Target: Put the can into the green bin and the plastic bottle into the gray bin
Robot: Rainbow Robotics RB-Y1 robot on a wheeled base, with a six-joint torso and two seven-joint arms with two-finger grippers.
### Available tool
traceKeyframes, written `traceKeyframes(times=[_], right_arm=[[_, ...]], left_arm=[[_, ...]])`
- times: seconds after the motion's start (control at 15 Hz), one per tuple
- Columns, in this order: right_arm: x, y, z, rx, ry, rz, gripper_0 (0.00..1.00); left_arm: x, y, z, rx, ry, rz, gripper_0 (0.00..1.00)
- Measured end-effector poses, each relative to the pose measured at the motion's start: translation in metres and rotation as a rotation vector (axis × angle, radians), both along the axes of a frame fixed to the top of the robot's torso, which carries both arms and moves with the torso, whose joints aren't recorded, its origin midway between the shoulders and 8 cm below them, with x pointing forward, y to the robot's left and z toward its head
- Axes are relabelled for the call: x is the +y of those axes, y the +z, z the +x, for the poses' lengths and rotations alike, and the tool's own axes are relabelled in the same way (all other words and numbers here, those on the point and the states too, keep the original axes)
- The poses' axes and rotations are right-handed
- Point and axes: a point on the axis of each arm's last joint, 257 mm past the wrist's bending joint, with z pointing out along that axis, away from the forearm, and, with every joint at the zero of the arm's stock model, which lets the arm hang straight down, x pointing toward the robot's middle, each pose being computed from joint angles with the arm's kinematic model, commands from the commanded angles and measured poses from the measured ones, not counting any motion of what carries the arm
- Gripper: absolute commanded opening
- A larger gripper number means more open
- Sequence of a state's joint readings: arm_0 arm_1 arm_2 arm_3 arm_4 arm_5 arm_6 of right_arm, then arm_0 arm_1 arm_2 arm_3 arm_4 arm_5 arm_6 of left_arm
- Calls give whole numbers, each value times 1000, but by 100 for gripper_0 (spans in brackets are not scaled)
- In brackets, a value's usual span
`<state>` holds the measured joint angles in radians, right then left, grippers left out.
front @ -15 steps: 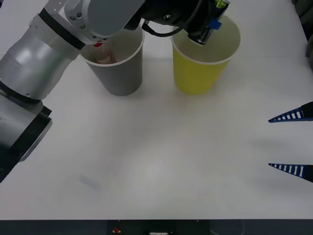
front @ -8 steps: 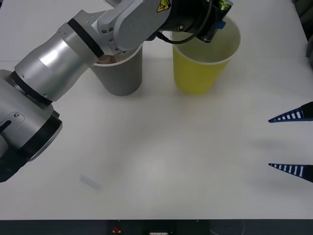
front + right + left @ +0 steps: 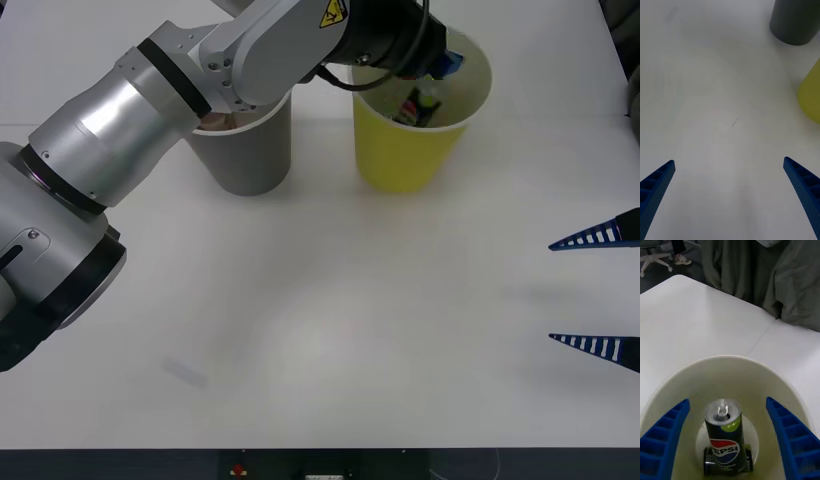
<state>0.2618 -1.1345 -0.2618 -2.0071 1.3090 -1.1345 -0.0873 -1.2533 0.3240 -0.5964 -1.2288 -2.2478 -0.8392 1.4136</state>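
One can (image 3: pixel 723 435) inside the green bin (image 3: pixel 415 150), released.
Left gripper (image 3: pixel 728 438) above the bin mouth, fingers spread wide, empty. Right gripper (image 3: pixel 598 292) parked well apart, also spread. Gray bin (image 3: pixel 248 150) beside green.

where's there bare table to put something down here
The wide table stretch in front of the gray bin and green bin is bare, across to the open right gripper at the right edge. Crowded: the far side, where the open left gripper hangs over the can inside the green bin.
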Motion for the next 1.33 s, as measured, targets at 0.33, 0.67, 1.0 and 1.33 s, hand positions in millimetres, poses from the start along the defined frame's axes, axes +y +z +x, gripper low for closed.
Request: traceKeyframes(times=[0.33,0.67,1.0,1.33], right_arm=[[0,0,0,0,0,0,100],[0,0,0,0,0,0,100],[0,0,0,0,0,0,100],[0,0,0,0,0,0,100]], left_arm=[[33,10,-19,8,-30,107,100],[98,0,-73,-27,-122,124,100],[174,-43,-132,-31,-188,208,100],[240,-73,-183,-8,-177,361,100]])
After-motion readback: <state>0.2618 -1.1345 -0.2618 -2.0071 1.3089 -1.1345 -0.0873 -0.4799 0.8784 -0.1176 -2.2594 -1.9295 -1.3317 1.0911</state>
